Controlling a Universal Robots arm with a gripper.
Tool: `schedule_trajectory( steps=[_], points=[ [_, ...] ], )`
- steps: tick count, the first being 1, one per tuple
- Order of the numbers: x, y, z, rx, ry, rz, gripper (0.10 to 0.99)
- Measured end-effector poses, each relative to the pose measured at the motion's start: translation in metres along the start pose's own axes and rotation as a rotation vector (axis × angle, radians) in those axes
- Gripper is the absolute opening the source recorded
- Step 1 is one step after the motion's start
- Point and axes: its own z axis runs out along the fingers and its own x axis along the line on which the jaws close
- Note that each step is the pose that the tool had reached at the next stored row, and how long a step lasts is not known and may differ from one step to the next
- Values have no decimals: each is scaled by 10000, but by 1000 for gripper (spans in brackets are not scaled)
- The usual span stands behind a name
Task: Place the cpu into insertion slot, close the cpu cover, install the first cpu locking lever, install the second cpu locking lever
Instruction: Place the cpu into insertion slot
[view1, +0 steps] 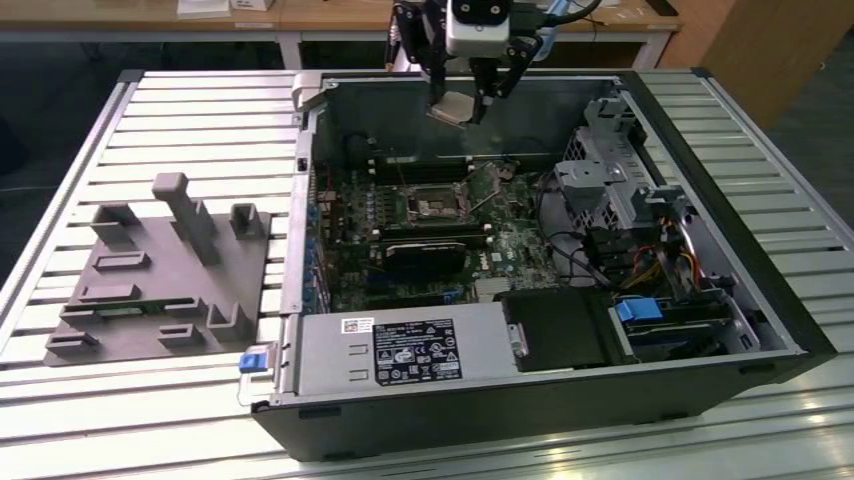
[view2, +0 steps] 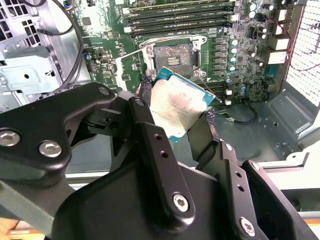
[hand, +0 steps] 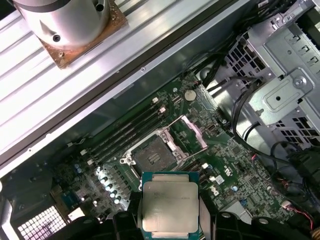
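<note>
While my claw (view1: 462, 102) grips the cpu (hand: 169, 206) by its edges, in the air well clear of the open insertion slot (hand: 151, 154) with the cpu cover (hand: 193, 134) raised, I judge a tilted or off-centre descent could bend the socket's contacts.

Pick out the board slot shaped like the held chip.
The insertion slot: square like the cpu in the tool, dark centre. The memory slots are long and narrow.

No readable text. Black label (view1: 414, 352), white sticker (view1: 358, 323) on power supply (view1: 331, 362): print illegible. Faint marking on cpu (hand: 169, 205) top: illegible.
</note>
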Motion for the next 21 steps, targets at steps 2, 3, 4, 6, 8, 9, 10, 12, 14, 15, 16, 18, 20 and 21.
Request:
schedule_trajectory(
  steps=[2,3,4,6,8,9,10,12,14,15,16,18,20,21],
  points=[
    [0,0,0,-1,-7,82,537],
    [0,0,0,-3,-11,124,537],
    [0,0,0,-4,-14,167,537],
    [0,0,0,-5,-23,269,537],
    [0,0,0,-8,-33,390,537],
    [0,0,1,-10,-39,456,537],
    [0,0,1,-11,-45,520,537],
    [0,0,1,-13,-56,643,537],
    [0,0,1,-14,-67,756,537],
    [0,0,1,-15,-71,810,537],
    [0,0,1,-16,-76,862,537],
    [0,0,1,-18,-87,978,537],
    [0,0,1,-20,-97,1091,537],
    [0,0,1,-20,-102,1146,537]
  ],
)
